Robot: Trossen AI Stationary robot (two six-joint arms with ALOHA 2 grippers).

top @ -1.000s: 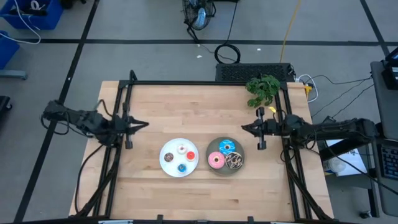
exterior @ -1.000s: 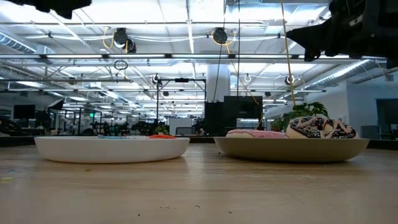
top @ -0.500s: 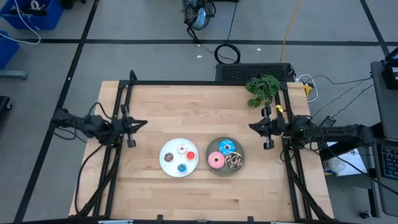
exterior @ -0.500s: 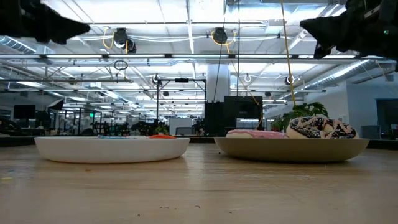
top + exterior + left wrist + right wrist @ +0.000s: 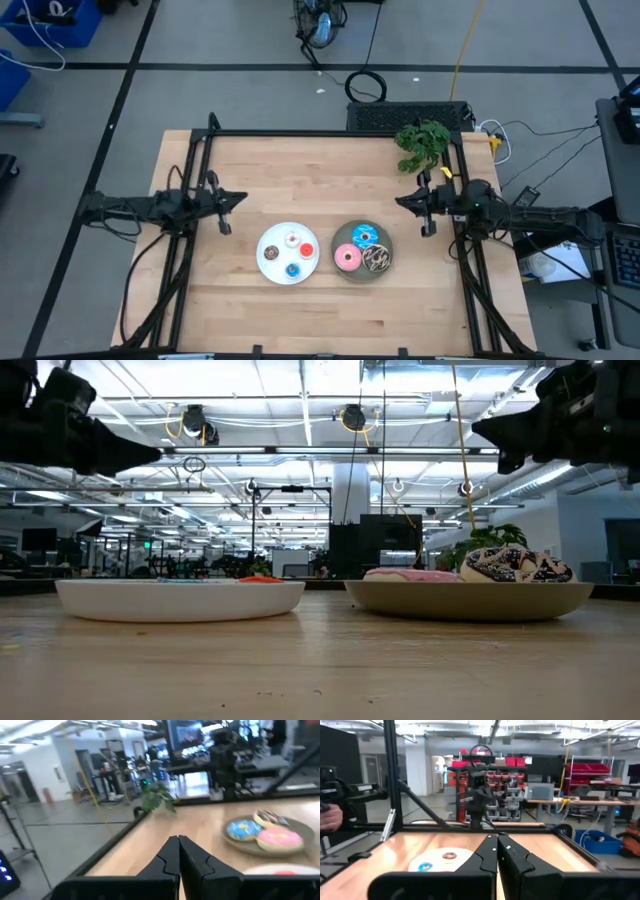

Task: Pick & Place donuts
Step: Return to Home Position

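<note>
Four tiny donuts lie on a white plate (image 5: 288, 253): brown (image 5: 272, 252), white-pink (image 5: 292, 240), red (image 5: 306, 250) and blue (image 5: 292, 269). Three larger ones lie on a grey plate (image 5: 363, 268): blue (image 5: 363, 235), pink (image 5: 348, 259) and brown-sprinkled (image 5: 378, 258). My left gripper (image 5: 240, 197) hovers shut above the table, left of the white plate. My right gripper (image 5: 400, 203) hovers shut on the far right of the grey plate. In the low view both hang high above the plates (image 5: 180, 598) (image 5: 470, 598).
A green plant (image 5: 422, 143) stands at the table's far right corner. Black frame rails (image 5: 200, 160) run along the table's left, far and right edges. Bare wood lies between the grippers and beyond the plates. A person's hand (image 5: 327, 817) shows beyond the table.
My left arm has straightened; its gripper has come lower and slightly toward the table's right. My right gripper has drawn back a little toward the right edge and sunk slightly. Both have stayed shut. The donuts and plates have not moved.
</note>
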